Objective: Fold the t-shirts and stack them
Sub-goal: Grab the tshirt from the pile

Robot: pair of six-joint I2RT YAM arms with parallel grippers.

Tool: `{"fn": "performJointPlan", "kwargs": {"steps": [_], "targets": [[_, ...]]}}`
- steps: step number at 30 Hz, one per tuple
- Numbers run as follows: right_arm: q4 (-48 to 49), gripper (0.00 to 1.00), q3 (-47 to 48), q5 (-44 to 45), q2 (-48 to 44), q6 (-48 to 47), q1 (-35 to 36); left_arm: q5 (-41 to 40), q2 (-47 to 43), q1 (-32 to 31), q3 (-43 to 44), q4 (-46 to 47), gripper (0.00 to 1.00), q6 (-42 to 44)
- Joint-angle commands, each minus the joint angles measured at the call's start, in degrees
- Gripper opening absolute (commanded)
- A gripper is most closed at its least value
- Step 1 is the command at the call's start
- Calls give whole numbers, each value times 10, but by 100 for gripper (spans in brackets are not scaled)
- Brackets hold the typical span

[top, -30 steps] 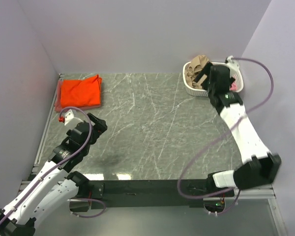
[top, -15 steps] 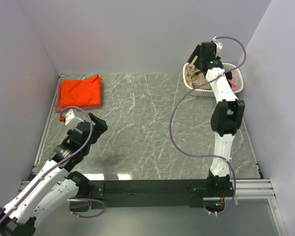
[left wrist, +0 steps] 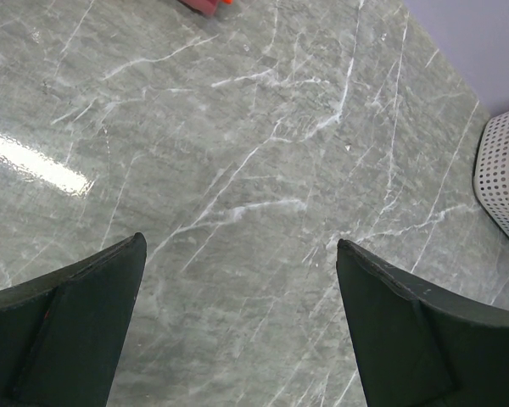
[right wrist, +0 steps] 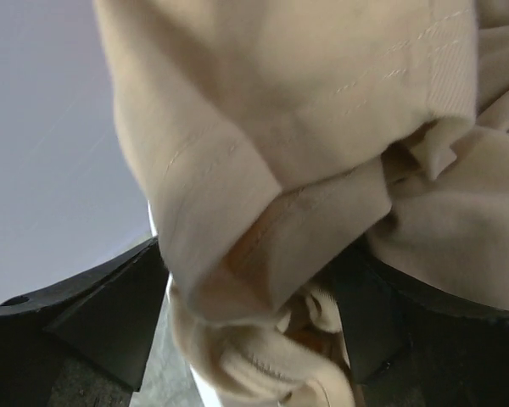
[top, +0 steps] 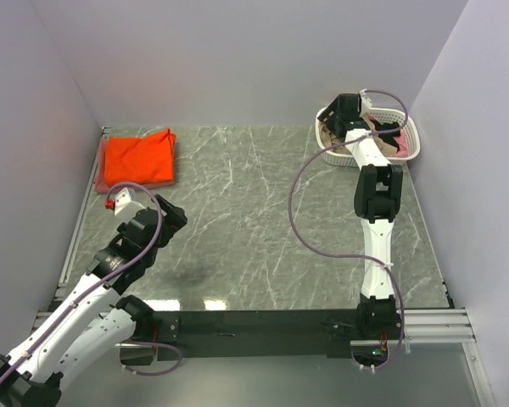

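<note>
A folded orange t-shirt (top: 137, 158) lies at the far left of the table. At the far right, a tan t-shirt (top: 329, 130) sits bunched in a white basket (top: 412, 141), with a bit of pink cloth (top: 400, 147) beside it. My right gripper (top: 345, 112) reaches down into the basket. In the right wrist view its jaws stand wide on either side of a thick fold of the tan t-shirt (right wrist: 322, 102), so the right gripper (right wrist: 254, 288) is open around the cloth. My left gripper (top: 171, 217) hovers open over bare table (left wrist: 242, 246), holding nothing.
The dark marble table (top: 254, 220) is walled at the back and on both sides. The basket's slotted wall (left wrist: 502, 178) shows at the right edge of the left wrist view. A cable loops off the right arm (top: 301, 212).
The right arm has stretched out and swung its gripper into the basket, down onto the tan t-shirt, its jaws narrowing a little. The left arm has stayed put.
</note>
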Motion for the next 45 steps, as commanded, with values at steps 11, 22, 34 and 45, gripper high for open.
{"fn": "performJointPlan", "kwargs": {"steps": [11, 22, 34, 45], "targets": [[104, 81, 20, 32, -17, 45, -8, 3, 8, -1, 4, 25, 99, 20], [76, 0, 32, 34, -9, 47, -17, 9, 7, -1, 4, 22, 99, 21], [130, 0, -103, 32, -197, -44, -23, 26, -9, -1, 0, 29, 99, 28], [59, 0, -55, 1, -352, -112, -23, 66, -34, -1, 1, 44, 99, 28]]}}
